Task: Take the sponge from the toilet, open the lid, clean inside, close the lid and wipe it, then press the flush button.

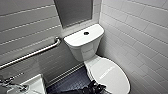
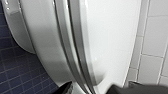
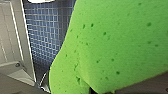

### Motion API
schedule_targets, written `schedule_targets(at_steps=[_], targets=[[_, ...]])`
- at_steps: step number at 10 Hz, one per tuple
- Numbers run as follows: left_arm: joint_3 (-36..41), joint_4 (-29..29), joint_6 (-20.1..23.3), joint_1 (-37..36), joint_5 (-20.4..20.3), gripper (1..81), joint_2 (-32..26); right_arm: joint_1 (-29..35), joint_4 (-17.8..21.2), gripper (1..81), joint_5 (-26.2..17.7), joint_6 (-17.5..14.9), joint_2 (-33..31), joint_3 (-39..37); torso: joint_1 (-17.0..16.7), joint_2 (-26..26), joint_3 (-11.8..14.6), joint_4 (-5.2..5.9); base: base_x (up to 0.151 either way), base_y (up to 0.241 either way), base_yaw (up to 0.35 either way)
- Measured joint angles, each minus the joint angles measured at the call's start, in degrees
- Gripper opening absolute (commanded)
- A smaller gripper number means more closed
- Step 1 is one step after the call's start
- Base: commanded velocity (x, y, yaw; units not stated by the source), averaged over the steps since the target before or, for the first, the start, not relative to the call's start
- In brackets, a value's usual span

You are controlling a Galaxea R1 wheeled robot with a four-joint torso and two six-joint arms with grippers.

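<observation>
Currently: toilet point(image 1: 86, 53), white, in the far right corner; lid point(image 1: 110, 72) down flat over the bowl. Left gripper point(image 1: 94, 87) sits at the lid's near left edge. In the left wrist view its dark jaws stand apart on either side of the seam between lid and seat, a placement judged fit for getting under the rim to lift. Right gripper point(image 3: 101, 90): jaws closed on the sponge point(image 3: 115, 42), bright green and pitted, carried in the air over the blue tiled floor point(image 1: 72, 81), probably kept clear of the bowl until the lid is up. Flush button point(image 1: 86, 33): dark, centre of the tank top at the far end, nothing near it. Surroundings: white tiled wall point(image 1: 140, 32) just right of the lid, leaving little room on that side; tank behind the lid's hinge; steel grab bar point(image 1: 37, 52) on the left wall, well apart; sink point(image 1: 35, 83) at near left.
</observation>
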Motion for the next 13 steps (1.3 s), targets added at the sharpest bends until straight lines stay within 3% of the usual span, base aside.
schedule_targets(at_steps=[5,9,13], targets=[[1.88,-0.06,-0.35,-2.04,-1.15,81.1,-0.74,0.00,0.02,1.0,0.35,0.01,0.00,0.05,0.00,0.00,0.00,0.00,0.000,0.000,0.000],[-4.27,-0.09,-0.88,-2.28,0.02,81.1,2.54,-0.02,0.05,1.0,0.91,0.01,-0.07,0.07,0.00,0.00,0.00,0.00,0.000,0.000,0.000],[-4.99,-0.09,-0.91,-2.39,0.49,81.1,3.12,-0.02,0.10,1.0,1.41,0.39,-0.20,0.07,0.00,0.00,0.00,0.00,0.000,0.000,0.000]])
